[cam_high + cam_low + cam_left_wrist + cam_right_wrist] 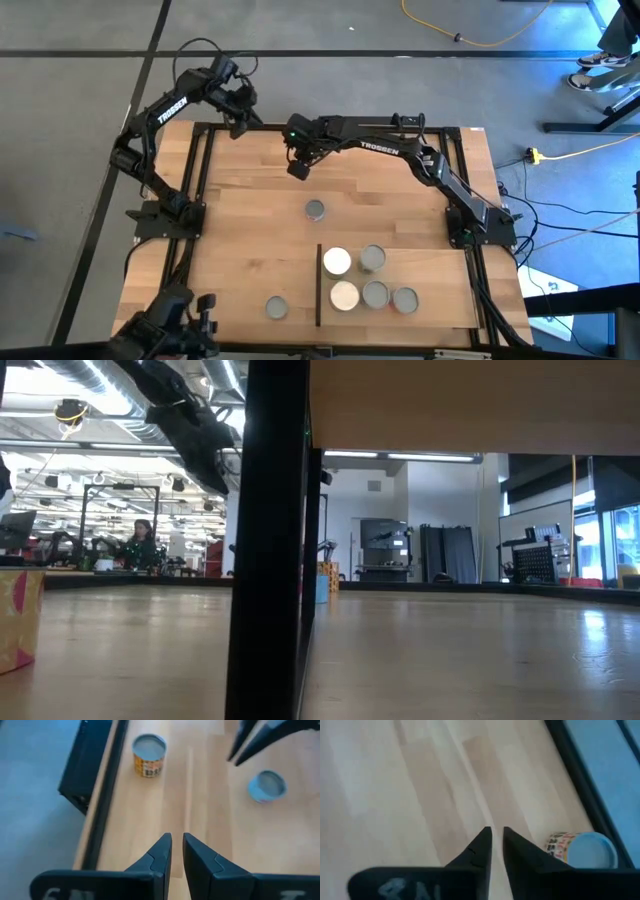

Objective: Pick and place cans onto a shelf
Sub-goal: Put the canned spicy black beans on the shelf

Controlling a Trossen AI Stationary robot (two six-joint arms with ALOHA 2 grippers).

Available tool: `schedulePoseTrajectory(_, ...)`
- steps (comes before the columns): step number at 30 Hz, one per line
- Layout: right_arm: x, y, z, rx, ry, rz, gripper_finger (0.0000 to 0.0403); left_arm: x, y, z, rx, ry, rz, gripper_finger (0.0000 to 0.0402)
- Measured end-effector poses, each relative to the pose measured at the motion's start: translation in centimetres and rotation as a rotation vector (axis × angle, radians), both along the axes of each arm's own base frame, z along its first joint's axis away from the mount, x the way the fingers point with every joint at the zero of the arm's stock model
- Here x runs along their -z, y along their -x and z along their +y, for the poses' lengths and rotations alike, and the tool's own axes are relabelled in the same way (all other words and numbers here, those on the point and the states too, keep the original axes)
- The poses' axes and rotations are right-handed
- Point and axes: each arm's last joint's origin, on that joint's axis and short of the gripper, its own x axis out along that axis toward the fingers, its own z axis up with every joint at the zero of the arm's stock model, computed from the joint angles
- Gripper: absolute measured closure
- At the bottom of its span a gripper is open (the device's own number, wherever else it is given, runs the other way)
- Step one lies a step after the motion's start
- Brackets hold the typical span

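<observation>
While five cans (360, 279) are seen grouped on the shelf (440, 300) at the lower right of the high view, a sixth can (276, 307) is found just left of its dark strip, and a seventh can (315, 209) is placed alone at centre. Above it, the right gripper (298, 168) is held with fingers nearly closed, empty. The left gripper (238, 128), likewise narrowed and empty, is parked at the upper left.
</observation>
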Motion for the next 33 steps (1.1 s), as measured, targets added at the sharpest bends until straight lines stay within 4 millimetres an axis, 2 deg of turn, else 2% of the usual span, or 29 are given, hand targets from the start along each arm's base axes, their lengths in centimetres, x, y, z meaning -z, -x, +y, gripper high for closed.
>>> schedulePoseTrajectory(6, 0.9, -0.1, -0.8, 0.197, 0.082, 0.014, 0.0316, -0.3, 1.1, 0.3, -0.004, 0.018, -0.064, 0.0363)
schedulePoseTrajectory(14, 2.9, -0.5, -1.4, 0.331, 0.136, 0.036, 0.0312, -0.5, 1.1, 0.3, 0.027, 0.034, -0.135, 0.0363)
schedulePoseTrajectory(21, 5.3, -1.0, -1.5, 0.300, 0.161, 0.106, 0.0312, -0.6, 1.0, 0.5, 0.036, 0.018, -0.160, 0.0363)
schedulePoseTrajectory(33, 5.7, -0.6, -1.1, 0.256, 0.188, 0.195, 0.0312, -0.8, 0.5, 0.4, 0.075, 0.022, -0.219, 0.0363)
